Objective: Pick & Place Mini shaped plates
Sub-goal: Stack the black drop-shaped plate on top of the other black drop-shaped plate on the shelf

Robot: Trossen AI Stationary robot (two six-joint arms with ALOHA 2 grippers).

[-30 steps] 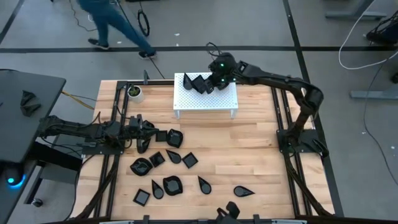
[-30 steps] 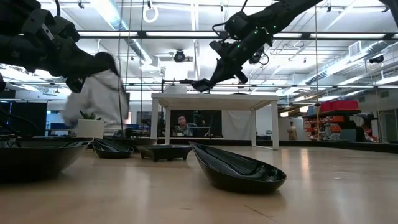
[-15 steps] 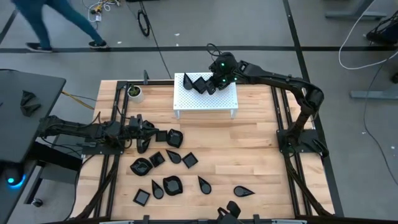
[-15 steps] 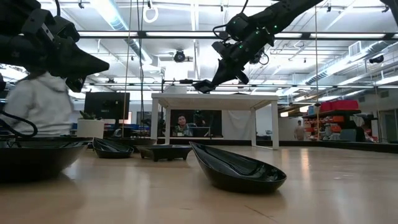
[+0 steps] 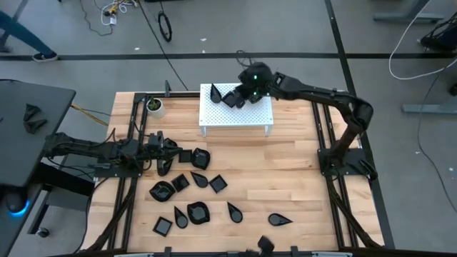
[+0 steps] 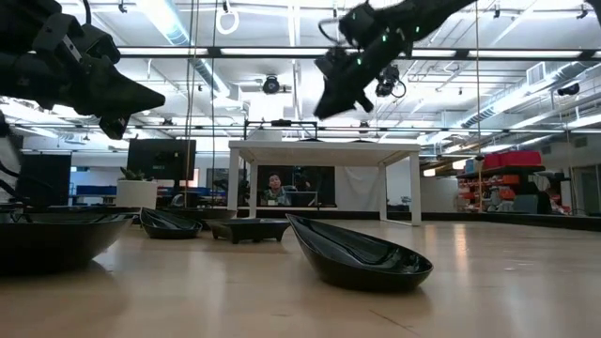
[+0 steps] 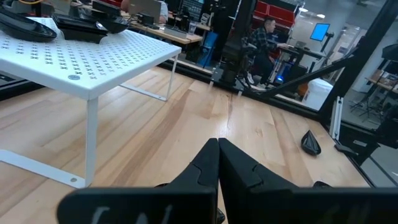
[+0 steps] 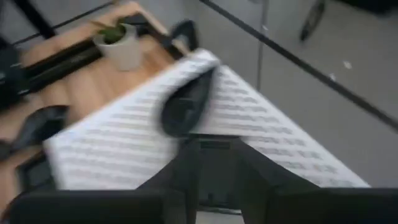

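Right tool [image 5: 243, 95] hangs empty, fingers parted, above plates [image 5: 227, 95] on white stand [image 5: 257, 114].

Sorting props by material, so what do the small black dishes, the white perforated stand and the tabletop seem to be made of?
Small black dishes: probably glazed ceramic or hard plastic, glossy with reflections. White perforated stand: likely painted metal, thin with punched holes. Tabletop: light wood, visible plank seams and grain.
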